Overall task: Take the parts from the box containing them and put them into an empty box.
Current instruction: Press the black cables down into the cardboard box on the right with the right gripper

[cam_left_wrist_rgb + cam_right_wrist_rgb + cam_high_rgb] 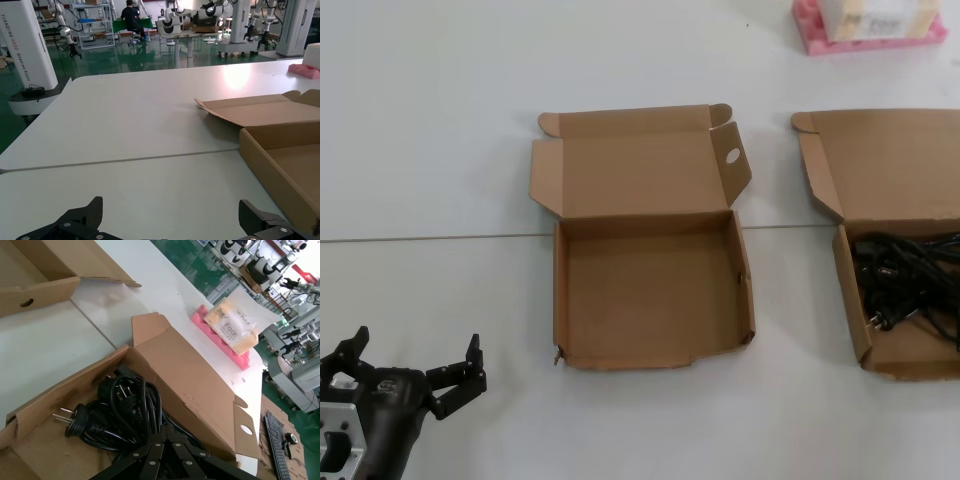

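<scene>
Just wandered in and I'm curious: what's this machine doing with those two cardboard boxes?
It is moving black power cables from the box containing them, on the robot's right, into the empty box in the middle, which holds nothing yet. The right claw is down over the cable pile, its fingers closed around the cords. The left claw waits open above the table, beside the empty box.

The empty box (pixel 650 290) sits mid-table (pixel 440 150); the box containing them (pixel 890 250) lies at the right edge with the parts (pixel 910 280) inside; a foam tray (pixel 865 35) rests at the far right corner; the left gripper (pixel 415 375) hovers near the front-left edge
</scene>
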Controlling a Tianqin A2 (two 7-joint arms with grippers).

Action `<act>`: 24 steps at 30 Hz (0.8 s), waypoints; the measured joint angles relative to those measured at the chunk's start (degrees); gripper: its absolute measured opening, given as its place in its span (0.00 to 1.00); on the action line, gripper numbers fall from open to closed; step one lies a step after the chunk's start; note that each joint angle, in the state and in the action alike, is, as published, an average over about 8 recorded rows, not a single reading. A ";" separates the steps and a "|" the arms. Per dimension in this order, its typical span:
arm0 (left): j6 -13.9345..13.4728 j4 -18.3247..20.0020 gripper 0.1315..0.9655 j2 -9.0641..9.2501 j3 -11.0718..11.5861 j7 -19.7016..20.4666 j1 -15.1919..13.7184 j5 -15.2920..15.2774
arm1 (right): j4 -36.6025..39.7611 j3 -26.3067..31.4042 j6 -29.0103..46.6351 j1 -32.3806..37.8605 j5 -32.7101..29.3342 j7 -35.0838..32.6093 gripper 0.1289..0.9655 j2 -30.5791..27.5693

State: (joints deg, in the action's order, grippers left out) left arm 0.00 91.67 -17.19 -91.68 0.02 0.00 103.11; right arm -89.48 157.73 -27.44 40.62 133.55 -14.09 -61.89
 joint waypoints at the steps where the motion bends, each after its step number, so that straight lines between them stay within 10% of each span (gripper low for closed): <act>1: 0.00 0.00 1.00 0.00 0.00 0.00 0.00 0.00 | -0.33 0.00 -0.18 -0.05 0.19 0.00 0.06 -0.26; 24: 0.00 0.00 1.00 0.00 0.00 0.00 0.00 0.00 | 5.59 0.00 6.87 1.82 -3.32 0.00 0.13 1.30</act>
State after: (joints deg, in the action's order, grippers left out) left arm 0.00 91.67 -17.19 -91.68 0.02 0.00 103.11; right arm -83.89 157.73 -20.57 42.43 130.23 -14.09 -60.59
